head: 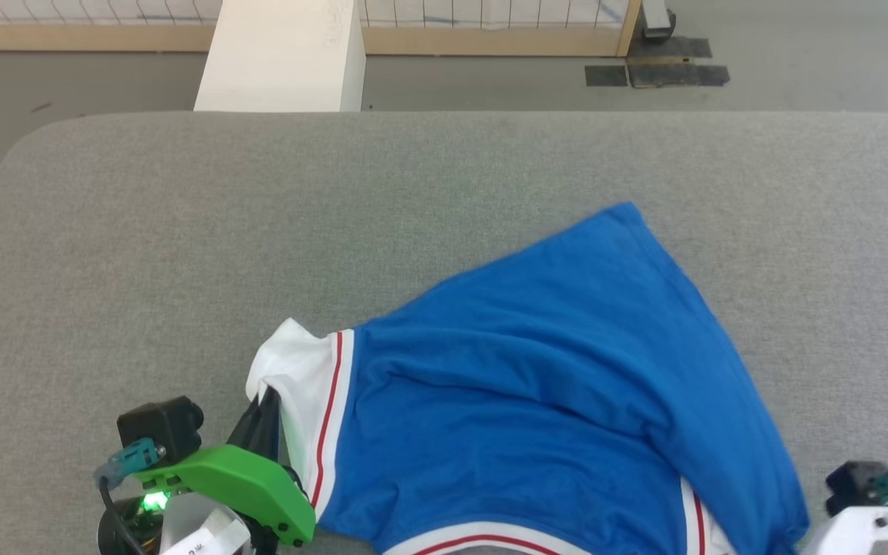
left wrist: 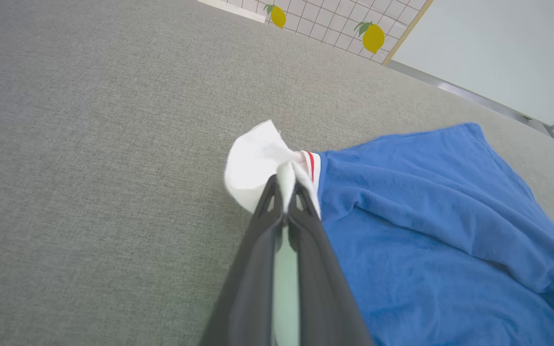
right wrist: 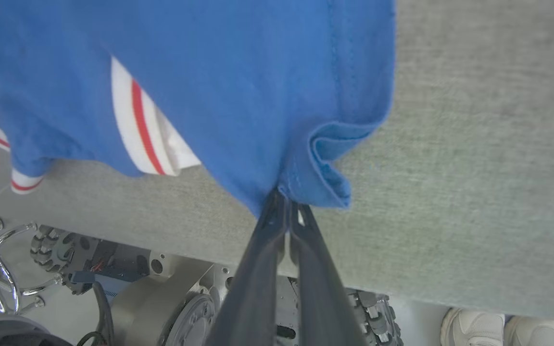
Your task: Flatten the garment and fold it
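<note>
The garment (head: 536,385) is a royal-blue jersey with white panels and red-and-white trim, lying rumpled on the grey table (head: 182,231) toward the near right. My left gripper (head: 265,420) at the lower left is shut on the jersey's white corner; the left wrist view shows the white cloth (left wrist: 258,163) pinched between the dark fingertips (left wrist: 270,202) of that gripper (left wrist: 285,192). In the right wrist view my right gripper (right wrist: 287,204) is shut on a folded blue hem corner (right wrist: 325,182) at the table's near edge. Its white wrist (head: 860,524) sits at the lower right of the head view.
A white pillar (head: 282,54) and a tile-patterned panel stand beyond the table's far edge. The robot's wheeled base (right wrist: 113,269) and a person's white shoes (right wrist: 498,327) are below the near edge. Bare grey tabletop spreads left and beyond the jersey.
</note>
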Controlling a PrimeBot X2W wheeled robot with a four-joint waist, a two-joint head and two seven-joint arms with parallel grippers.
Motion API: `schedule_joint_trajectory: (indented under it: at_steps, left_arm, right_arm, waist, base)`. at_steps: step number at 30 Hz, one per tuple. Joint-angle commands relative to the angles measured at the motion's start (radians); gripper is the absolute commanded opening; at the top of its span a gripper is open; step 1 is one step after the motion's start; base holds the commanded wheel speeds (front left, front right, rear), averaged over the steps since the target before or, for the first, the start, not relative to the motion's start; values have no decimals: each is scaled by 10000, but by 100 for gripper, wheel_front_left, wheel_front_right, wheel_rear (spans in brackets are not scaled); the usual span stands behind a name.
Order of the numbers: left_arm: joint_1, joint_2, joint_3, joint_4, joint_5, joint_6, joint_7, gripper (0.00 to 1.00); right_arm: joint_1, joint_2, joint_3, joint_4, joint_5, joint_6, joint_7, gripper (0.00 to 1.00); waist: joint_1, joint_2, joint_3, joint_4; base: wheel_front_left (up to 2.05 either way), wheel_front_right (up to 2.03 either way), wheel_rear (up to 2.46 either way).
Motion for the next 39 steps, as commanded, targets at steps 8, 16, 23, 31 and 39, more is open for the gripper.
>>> schedule_joint_trajectory:
  at_steps: [8,16,23,31,39]
  left_arm:
    - [205,10,105,312,-129,-25,-165,0]
    - [314,-1,111,291,-167,59,-187,0]
    - [240,-27,20,75,-132,98,-167,0]
    - [-374,-96,-326,-188,16,-101,-116,0]
    - [-991,-383,-669,-41,42,-337,-237,0]
  right_arm:
    - [-284,614,-1019,-265,-56,37,-1382,100]
    - [-1510,448,-1781,-964,858,37,-4356,100]
    - [-3108,77,-1251,-458,1084,37,-6098,100]
    - [-5939,-543,200,1354,211,37,-5417,100]
    - [-8355,-1529,1948,3106,-769,37,-2702,100]
  waist:
    - [1,0,-318,-143]
    - [1,0,-466,-235]
    - [1,0,-206,-116]
    - [1,0,824,712]
    - [1,0,1914,1773]
  base:
    - [0,0,0]
    - [0,0,0]
    - [0,0,0]
    - [0,0,0]
    - [0,0,0]
